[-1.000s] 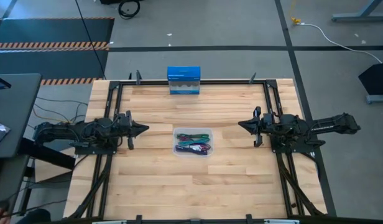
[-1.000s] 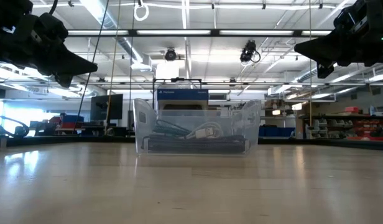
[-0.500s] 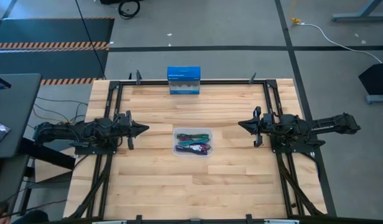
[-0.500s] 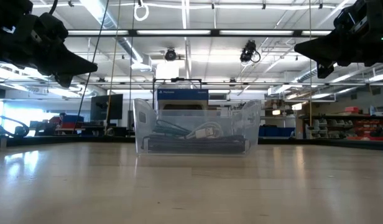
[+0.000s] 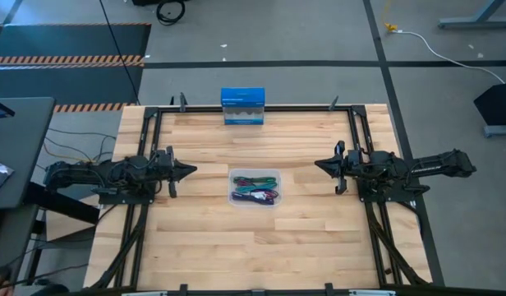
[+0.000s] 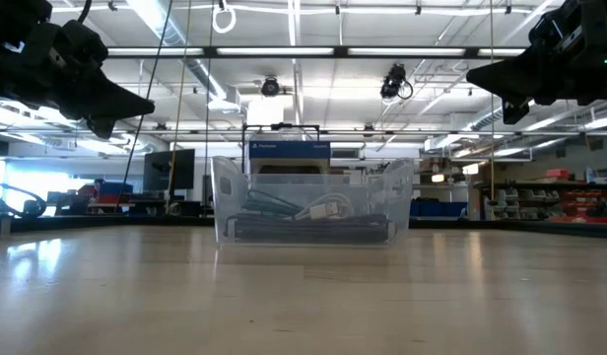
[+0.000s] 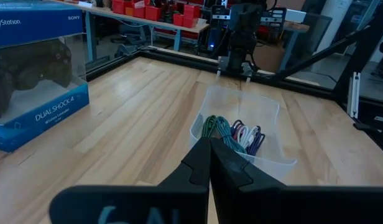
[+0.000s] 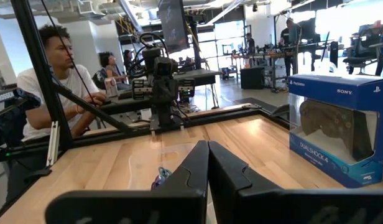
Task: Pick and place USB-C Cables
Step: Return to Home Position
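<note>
Several coloured USB-C cables (image 5: 255, 189) lie bundled inside a clear plastic tray (image 5: 255, 173) at the table's middle; green, white and purple ones (image 7: 232, 132) show in the left wrist view. My left gripper (image 5: 191, 171) is shut, held above the table left of the tray, pointing at it. My right gripper (image 5: 318, 165) is shut, held above the table right of the tray, pointing at it. Both hang clear of the tray (image 6: 313, 202) in the low view.
A blue game-controller box (image 5: 242, 105) stands at the table's far edge, behind the tray. A black frame (image 5: 351, 131) borders the table's sides. Two people (image 8: 51, 81) sit beyond the table's left side. Bare wood (image 5: 261, 247) lies near the front edge.
</note>
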Motion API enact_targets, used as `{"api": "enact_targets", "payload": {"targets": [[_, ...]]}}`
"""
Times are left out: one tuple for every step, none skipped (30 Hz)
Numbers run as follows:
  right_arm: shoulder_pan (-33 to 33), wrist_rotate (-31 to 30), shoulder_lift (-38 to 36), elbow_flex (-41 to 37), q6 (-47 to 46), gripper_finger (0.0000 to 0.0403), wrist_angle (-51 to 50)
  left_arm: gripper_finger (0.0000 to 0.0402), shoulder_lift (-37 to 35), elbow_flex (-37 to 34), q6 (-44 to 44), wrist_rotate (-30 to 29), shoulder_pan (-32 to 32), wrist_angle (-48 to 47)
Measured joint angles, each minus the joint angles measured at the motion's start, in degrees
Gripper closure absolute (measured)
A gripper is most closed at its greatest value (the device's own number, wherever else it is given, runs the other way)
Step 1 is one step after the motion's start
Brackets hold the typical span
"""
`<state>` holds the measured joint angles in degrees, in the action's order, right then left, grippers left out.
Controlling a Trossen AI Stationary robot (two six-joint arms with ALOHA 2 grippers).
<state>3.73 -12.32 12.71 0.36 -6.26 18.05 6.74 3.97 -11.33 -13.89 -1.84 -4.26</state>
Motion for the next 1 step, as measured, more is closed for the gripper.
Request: {"api": "enact_targets", "payload": {"targets": [[0.0,0.0,0.0,0.0,0.0,0.0390,0.0,0.0395,0.0,0.0,0.0,0.0,0.0,0.0]]}}
